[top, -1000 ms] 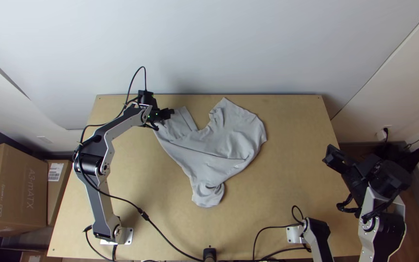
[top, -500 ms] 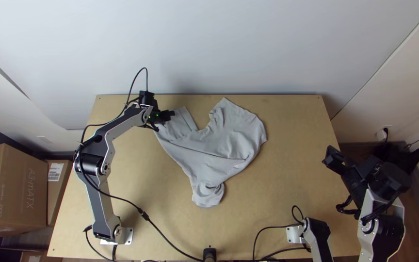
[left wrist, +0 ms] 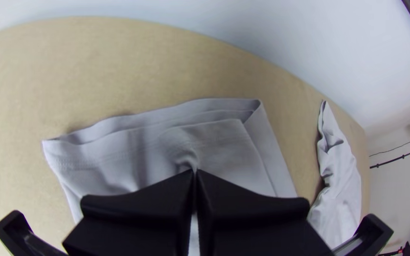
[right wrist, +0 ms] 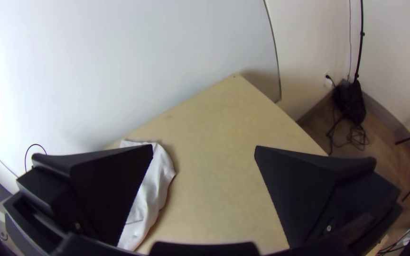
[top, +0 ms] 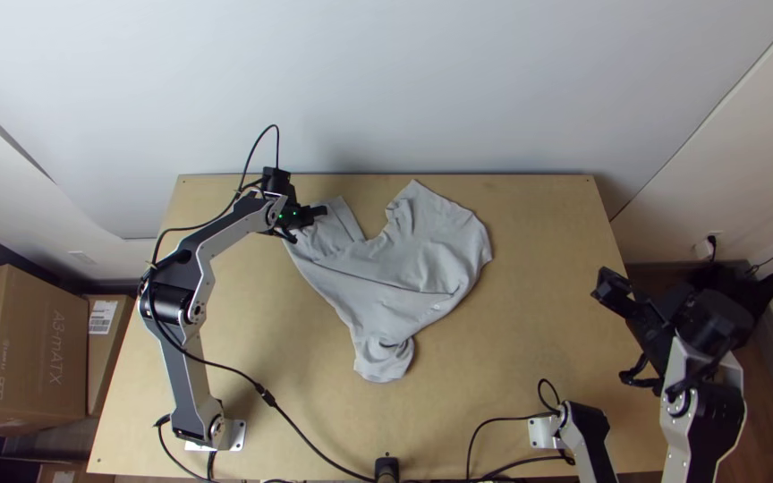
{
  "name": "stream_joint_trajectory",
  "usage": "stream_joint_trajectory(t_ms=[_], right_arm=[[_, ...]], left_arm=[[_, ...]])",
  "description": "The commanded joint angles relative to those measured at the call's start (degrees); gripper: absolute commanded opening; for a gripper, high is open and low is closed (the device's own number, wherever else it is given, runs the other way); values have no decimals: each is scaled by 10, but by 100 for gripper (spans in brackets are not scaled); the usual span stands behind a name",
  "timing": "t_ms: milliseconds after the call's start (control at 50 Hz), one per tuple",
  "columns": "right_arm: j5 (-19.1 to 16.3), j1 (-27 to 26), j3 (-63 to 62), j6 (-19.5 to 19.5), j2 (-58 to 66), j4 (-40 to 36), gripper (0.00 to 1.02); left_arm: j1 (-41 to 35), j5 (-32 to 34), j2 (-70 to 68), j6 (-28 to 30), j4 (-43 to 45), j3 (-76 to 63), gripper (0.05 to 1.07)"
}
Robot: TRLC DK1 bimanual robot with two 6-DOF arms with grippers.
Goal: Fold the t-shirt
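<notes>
- Worktop point(top: 539, 349), right edge: the right end effector point(right wrist: 204, 147), wide apart and empty, sits farther from the cloth.
- Center, toward the far edge: the gray T-shirt point(top: 404, 268), half-spread, rumpled, no clear long axis; it lies rightward and nearward of the left end effector point(left wrist: 195, 171), likely the fold's direction.
- Near the far-left corner: that closer end effector pinches a pleat.

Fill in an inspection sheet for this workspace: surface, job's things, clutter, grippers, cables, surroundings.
Surface: light wooden table.
Job's things: grey t-shirt, unevenly spread and creased.
Clutter: cardboard boxes, beyond the table's left side.
Left gripper: jaws together, pinching the t-shirt near its far-left end.
Right gripper: jaws wide apart, near the table's right edge, away from the t-shirt.
Cables: black cable trailing to the near edge.
Surroundings: white wall behind the far edge.
</notes>
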Motion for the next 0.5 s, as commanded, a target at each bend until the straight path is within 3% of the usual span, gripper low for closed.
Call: stream_joint_trajectory(t_ms=[0, 140, 360, 480], right_arm=[[-7, 18, 2, 24, 50, -4, 99], [-13, 56, 30, 56, 132, -3, 99], [-42, 77, 77, 60, 282, 29, 99], [-75, 77, 121, 59, 382, 44, 99]], left_arm=[[13, -4, -39, 1, -25, 2, 8], [29, -4, -98, 4, -28, -27, 8], [44, -4, -184, 22, -59, -46, 8], [45, -4, -220, 24, -80, -50, 8]])
